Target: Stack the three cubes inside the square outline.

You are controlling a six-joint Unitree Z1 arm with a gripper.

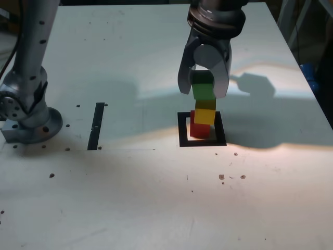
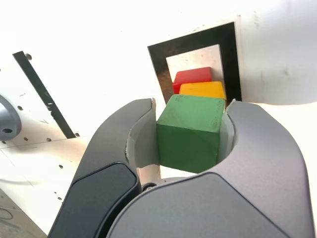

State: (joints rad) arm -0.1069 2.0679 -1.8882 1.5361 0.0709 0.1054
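A red cube (image 1: 199, 129) (image 2: 192, 76) sits inside the square outline (image 1: 182, 130) (image 2: 229, 54) of black tape on the white table. On it rests a yellow cube (image 1: 204, 115) (image 2: 203, 89), turned a little askew. My gripper (image 1: 203, 92) (image 2: 189, 111) hangs straight down over this pile, shut on the green cube (image 1: 203, 91) (image 2: 189, 133). The green cube is right above the yellow one; whether they touch I cannot tell. In the wrist view both dark fingers (image 2: 132, 128) press on the green cube's sides.
A straight black tape strip (image 1: 97, 125) (image 2: 43, 94) lies to the exterior view's left of the outline. The arm's grey base (image 1: 26, 112) stands at the far left. Small dark holes dot the table (image 1: 156, 198).
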